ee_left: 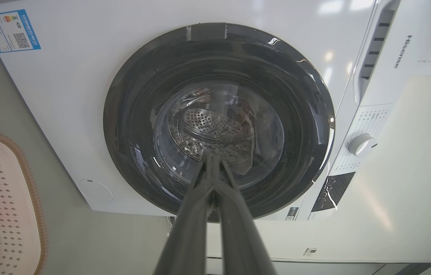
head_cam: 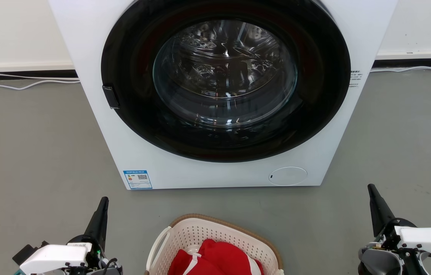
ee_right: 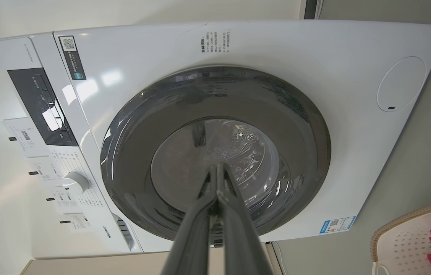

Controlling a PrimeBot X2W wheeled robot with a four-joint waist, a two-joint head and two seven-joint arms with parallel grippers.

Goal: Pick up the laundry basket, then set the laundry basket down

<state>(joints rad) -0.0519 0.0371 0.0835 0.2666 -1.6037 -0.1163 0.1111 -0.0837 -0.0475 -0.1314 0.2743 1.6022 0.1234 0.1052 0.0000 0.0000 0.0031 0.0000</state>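
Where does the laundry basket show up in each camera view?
Head view: laundry basket bottom centre, before the washing machine.
Left wrist view: laundry basket at the lower left edge.
Right wrist view: laundry basket in the lower right corner.
Shared landmark: the washing machine's blue label.

Bright, even indoor light; faint soft shadows on floor. Glare streaks on washer door glass, white hotspots on washer front. Wrist views: heavy fisheye bend at edges, near fingers soft-focus. Head view sharp.
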